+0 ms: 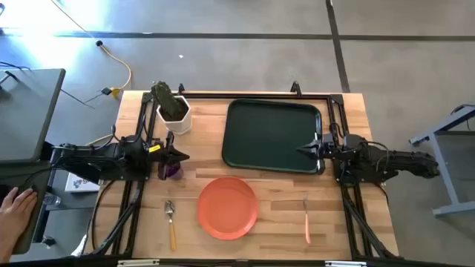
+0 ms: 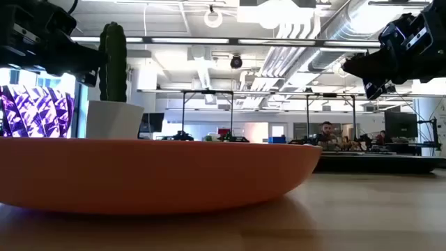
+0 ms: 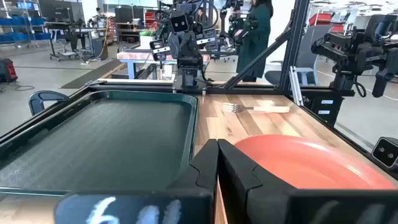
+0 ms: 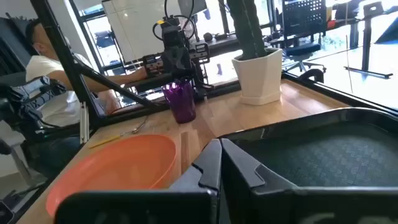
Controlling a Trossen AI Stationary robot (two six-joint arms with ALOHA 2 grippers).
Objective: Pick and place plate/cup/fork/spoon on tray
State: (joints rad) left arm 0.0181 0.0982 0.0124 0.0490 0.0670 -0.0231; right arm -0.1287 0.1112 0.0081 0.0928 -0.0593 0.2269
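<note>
Two dark robot arms are facing each other across a wooden table (image 1: 371, 215), each parked at its own edge, with the dark green tray (image 1: 272, 135) lying bare between them and nothing yet loaded onto it.

The left gripper (image 1: 179, 156) is hanging just above the purple cup (image 1: 173, 170), its fingers pressed together and holding nothing; the cup is standing upright on the table at the left of the tray, beside a white pot with a cactus (image 1: 173, 111). That placement suggests the cup is the likeliest first pick for this arm.

The right gripper (image 1: 306, 147) is hovering over the tray's right rim, fingertips likewise drawn together and empty, well apart from any tableware.

The orange-red plate (image 1: 227, 207) is sitting flat on the table just in front of the tray, midway between the two arms. The spoon (image 1: 171, 219) is lying to the plate's left, the fork (image 1: 306, 219) to its right, both parallel with handles toward the table's front edge, seemingly laid out as a place setting so each arm has one within reach.

A person's hand (image 1: 15, 204) is resting at a side desk beyond the left arm.
</note>
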